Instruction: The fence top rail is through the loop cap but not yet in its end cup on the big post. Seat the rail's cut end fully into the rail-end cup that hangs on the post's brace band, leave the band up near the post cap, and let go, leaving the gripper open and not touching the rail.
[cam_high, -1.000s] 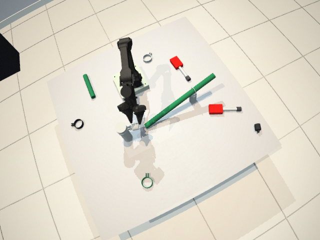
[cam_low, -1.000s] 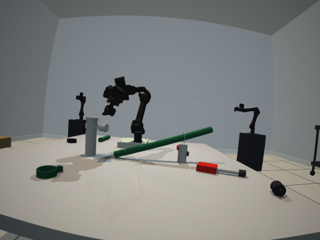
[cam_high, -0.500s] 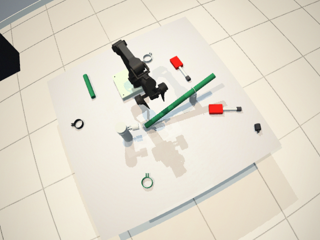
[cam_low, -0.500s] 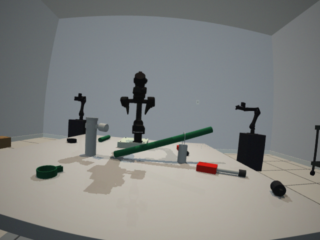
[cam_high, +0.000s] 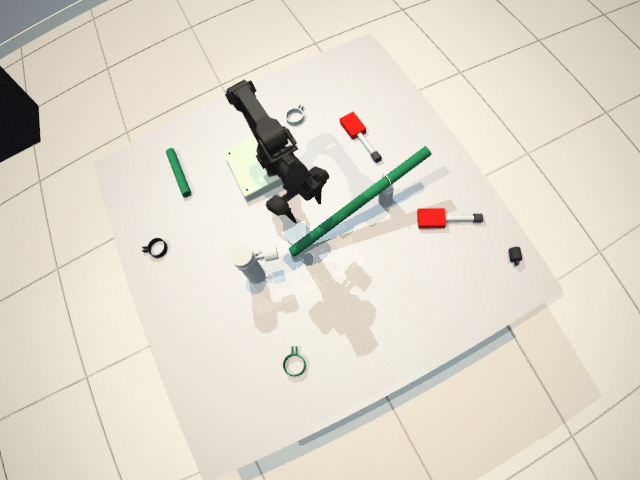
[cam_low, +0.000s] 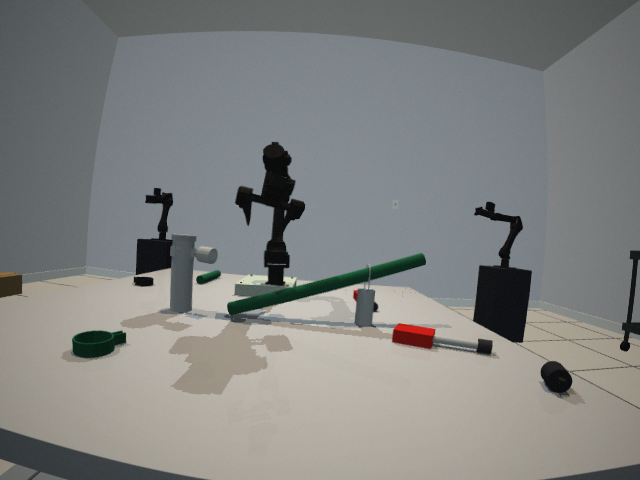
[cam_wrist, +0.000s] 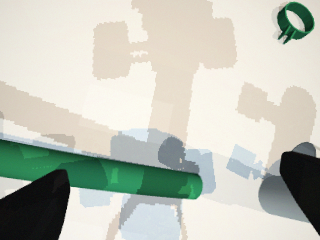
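The green rail (cam_high: 361, 200) (cam_low: 330, 283) (cam_wrist: 100, 172) slopes through the loop cap (cam_low: 368, 285) on the short grey post (cam_high: 385, 197) (cam_low: 364, 312). Its far end is raised; its cut end is low, near the table. The rail-end cup (cam_high: 270, 253) (cam_low: 207, 254) hangs from the band near the top of the big grey post (cam_high: 252, 272) (cam_low: 181, 281). The cut end lies apart from the cup and lower. My gripper (cam_high: 307, 211) (cam_low: 267, 228) (cam_wrist: 178, 171) is wide open and empty, high above the rail near its cut end. The big post is partly hidden by a finger in the wrist view.
A green ring clamp (cam_high: 294, 364) (cam_low: 93, 344) (cam_wrist: 296, 21) lies near the front. Two red-headed tools (cam_high: 431, 218) (cam_high: 353, 125) and a black cap (cam_high: 515, 254) (cam_low: 556, 376) lie right. A short green rod (cam_high: 178, 172), black ring (cam_high: 166, 248) and grey ring (cam_high: 287, 115) lie farther back.
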